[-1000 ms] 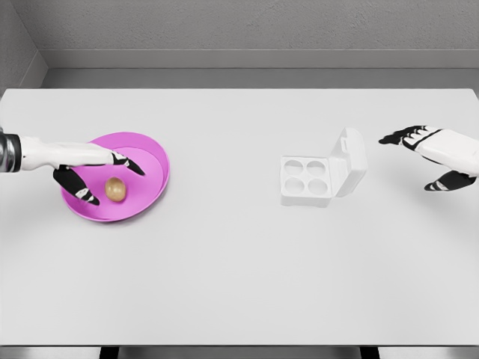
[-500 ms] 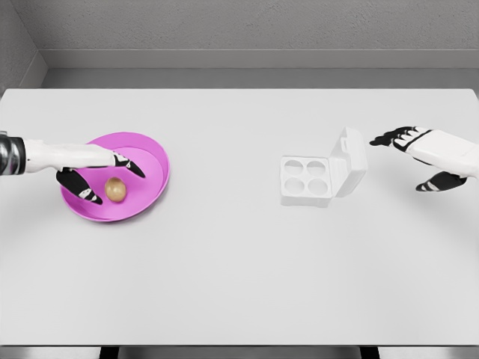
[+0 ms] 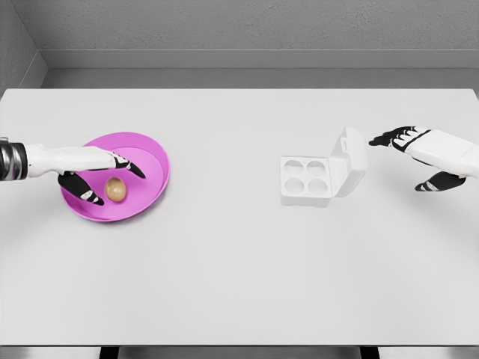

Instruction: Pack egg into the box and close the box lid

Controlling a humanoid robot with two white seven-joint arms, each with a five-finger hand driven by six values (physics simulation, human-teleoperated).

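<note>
Head view: the egg (image 3: 114, 188) lies in the pink bowl (image 3: 153, 161) at 9 o'clock on the table (image 3: 239, 277). The left hand (image 3: 93, 173) hovers over it, fingers spread and holding nothing — likely set to close around the egg. At 3 o'clock the box (image 3: 305, 179) shows 4 empty cups, its lid (image 3: 350, 161) propped up. The right hand (image 3: 423, 153) waits just beside the lid, fingers spread — probably placed to shut it later.
</note>
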